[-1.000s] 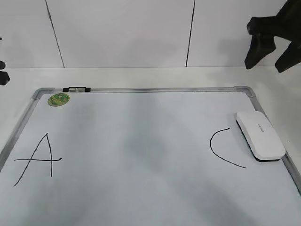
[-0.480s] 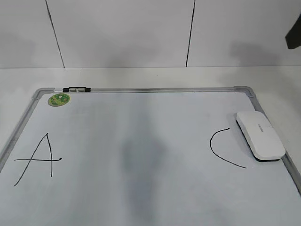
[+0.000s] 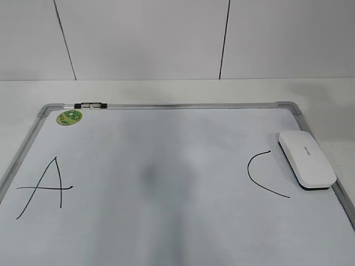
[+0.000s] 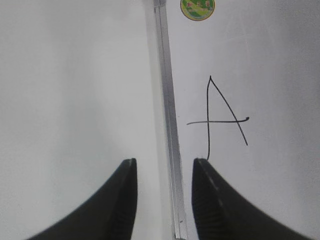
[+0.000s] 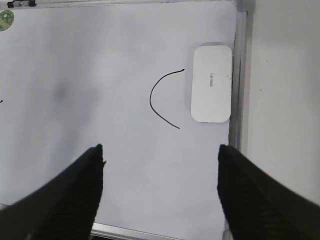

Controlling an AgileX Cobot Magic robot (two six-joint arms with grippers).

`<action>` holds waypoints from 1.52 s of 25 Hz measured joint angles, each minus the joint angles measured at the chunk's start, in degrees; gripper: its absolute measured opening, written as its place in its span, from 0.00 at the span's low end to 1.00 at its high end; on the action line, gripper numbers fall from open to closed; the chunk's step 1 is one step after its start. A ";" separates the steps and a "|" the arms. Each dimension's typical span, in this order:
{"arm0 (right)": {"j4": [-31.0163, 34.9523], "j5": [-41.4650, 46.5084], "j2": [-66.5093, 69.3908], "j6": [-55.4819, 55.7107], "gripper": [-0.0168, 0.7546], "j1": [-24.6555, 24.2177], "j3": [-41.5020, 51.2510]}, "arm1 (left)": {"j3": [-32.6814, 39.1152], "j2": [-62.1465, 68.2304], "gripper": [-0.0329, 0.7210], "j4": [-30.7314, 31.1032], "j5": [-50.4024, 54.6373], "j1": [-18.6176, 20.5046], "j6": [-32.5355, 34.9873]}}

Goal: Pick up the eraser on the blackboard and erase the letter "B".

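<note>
Two letters remain, no "B": only a grey smudge (image 3: 151, 174). My right pincer (image 5: 160, 192) hangs released; my left pincer (image 4: 164, 192) too. I judge the eraser (image 3: 306, 159) needs no further grasp.

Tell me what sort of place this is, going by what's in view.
Probably a robot test bench in a lab, not a classroom: a blackboard lies flat on a white table against bare white wall panels, with an eraser resting on it and black grippers hovering above.
</note>
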 joint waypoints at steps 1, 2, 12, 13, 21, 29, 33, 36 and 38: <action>-0.26 0.00 -1.91 -0.61 0.76 0.00 1.19 | 1.42 -2.56 0.40 -0.13 0.10 0.00 0.00; -0.36 0.10 -3.86 -1.83 0.76 0.00 2.41 | 3.03 -5.21 0.38 -0.26 0.24 0.00 0.00; -2.28 0.48 -20.31 -5.43 0.76 0.00 13.32 | 12.34 -29.55 0.35 -0.39 0.95 0.00 0.00; -2.28 0.48 -21.75 -5.49 0.76 0.00 14.67 | 13.82 -31.76 0.35 -0.39 0.95 0.00 0.00; -2.64 -2.63 -32.20 -9.55 0.76 0.00 27.61 | 26.50 -49.90 0.35 -0.39 1.28 0.00 2.13; -2.64 -5.42 -41.31 -11.00 0.76 0.00 37.67 | 36.94 -63.60 0.35 -0.17 0.46 0.00 4.10; -2.77 -5.81 -46.08 -11.24 0.76 0.00 37.81 | 39.38 -64.84 0.35 -0.04 -2.87 0.00 4.20; -3.18 -5.81 -49.03 -11.31 0.76 0.00 37.81 | 40.87 -64.84 0.35 0.06 -6.15 0.00 4.20; -3.57 -6.16 -50.79 -11.31 0.76 0.00 38.05 | 41.24 -64.84 0.35 0.06 -6.35 0.00 4.20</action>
